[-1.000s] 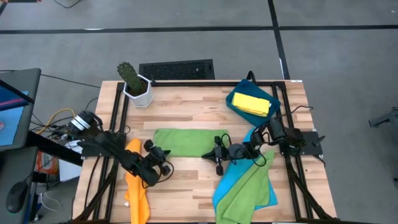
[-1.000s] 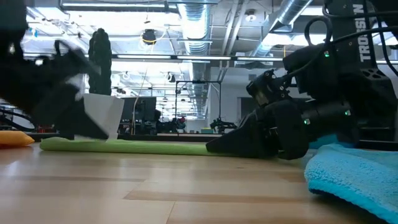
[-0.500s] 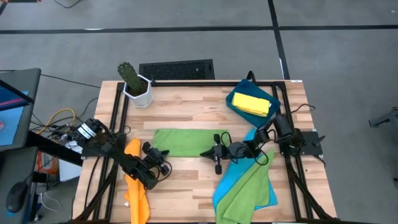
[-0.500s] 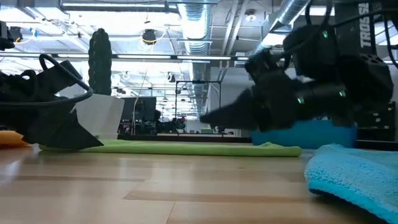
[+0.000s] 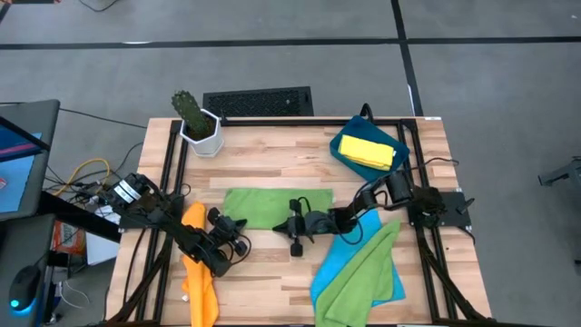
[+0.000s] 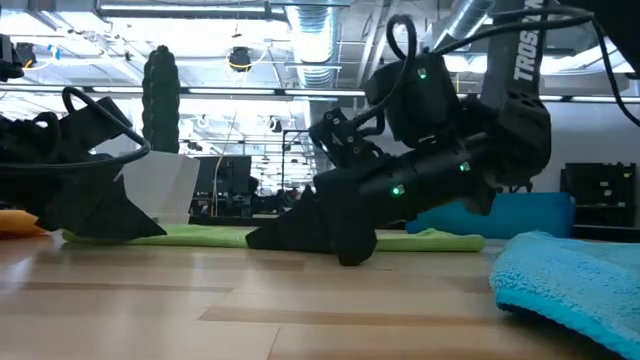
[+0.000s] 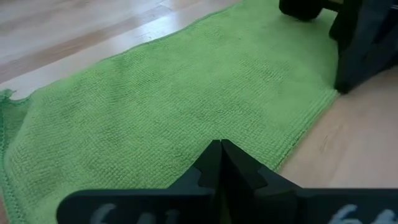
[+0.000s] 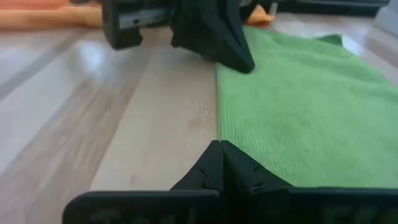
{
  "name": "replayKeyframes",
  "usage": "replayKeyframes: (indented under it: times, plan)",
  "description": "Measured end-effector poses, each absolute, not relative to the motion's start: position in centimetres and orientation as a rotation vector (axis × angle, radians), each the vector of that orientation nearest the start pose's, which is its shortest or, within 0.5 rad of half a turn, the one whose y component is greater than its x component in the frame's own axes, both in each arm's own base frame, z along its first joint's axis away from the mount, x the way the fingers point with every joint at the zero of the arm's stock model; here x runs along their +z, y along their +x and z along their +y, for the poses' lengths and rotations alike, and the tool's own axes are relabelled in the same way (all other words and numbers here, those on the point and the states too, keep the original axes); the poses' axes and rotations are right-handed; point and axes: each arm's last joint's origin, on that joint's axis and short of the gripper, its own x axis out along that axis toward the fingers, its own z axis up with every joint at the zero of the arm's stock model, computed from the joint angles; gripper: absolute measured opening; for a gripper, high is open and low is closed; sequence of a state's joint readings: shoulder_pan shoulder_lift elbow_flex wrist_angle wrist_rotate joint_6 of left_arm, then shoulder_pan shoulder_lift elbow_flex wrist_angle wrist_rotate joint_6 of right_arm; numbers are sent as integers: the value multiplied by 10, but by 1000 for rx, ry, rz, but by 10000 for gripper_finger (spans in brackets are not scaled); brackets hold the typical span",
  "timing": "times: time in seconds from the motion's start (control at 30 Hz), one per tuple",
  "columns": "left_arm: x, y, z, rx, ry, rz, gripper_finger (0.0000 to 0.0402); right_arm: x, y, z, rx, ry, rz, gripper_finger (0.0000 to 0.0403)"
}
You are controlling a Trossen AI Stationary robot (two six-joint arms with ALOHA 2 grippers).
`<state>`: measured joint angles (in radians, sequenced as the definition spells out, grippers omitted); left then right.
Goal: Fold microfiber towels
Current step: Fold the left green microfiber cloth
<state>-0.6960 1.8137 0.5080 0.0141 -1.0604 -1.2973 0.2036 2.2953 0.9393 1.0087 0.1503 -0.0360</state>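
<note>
A lime green towel [image 5: 272,207] lies spread flat on the middle of the table. My left gripper [image 5: 221,218] is shut, with its tips down on the towel's near-left corner. My right gripper [image 5: 278,224] is shut too. It lies low at the towel's near edge [image 8: 219,118], about midway along it, and points toward the left gripper. An orange towel [image 5: 198,268] hangs over the table's near edge at the left. A blue towel [image 5: 331,268] lies at the near right with a second green towel [image 5: 363,277] on top. A yellow towel [image 5: 369,151] lies folded in the dark-blue tray [image 5: 347,136]. My left gripper presses its shut fingertips [image 8: 241,62] down on the green towel's near-left corner [image 8: 252,53], slanting down from the table's left. The towel lies flat under them. My right gripper has its shut tips at the towel's near edge; I cannot tell whether they touch the cloth.
A cactus in a white pot [image 5: 198,123] stands at the far left corner. Dark rails [image 5: 172,173] run along the table's left and right sides. Bare wood shows between the green towel and the near edge [image 5: 272,282].
My right gripper rose a little, then went toward the table's left along the green towel's near edge, and is low again. My left gripper sank onto the towel's near-left corner and has kept still since. The towel stays flat.
</note>
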Motion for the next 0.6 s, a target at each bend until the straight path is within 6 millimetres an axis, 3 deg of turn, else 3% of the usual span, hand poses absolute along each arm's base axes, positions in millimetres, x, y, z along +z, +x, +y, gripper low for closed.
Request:
replayKeyframes:
  times: [0.17,0.37,0.5,0.6]
  plan:
    - [72,200,-134,682,-176,450,0,36,386,74,49,-71,352,13]
    - [110,209,-136,634,-71,425,0,37,383,74,47,-69,352,21]
    - [133,215,-128,709,-125,273,0,50,382,80,79,-78,329,16]
    - [133,225,-125,738,-173,221,0,75,377,89,117,-105,262,9]
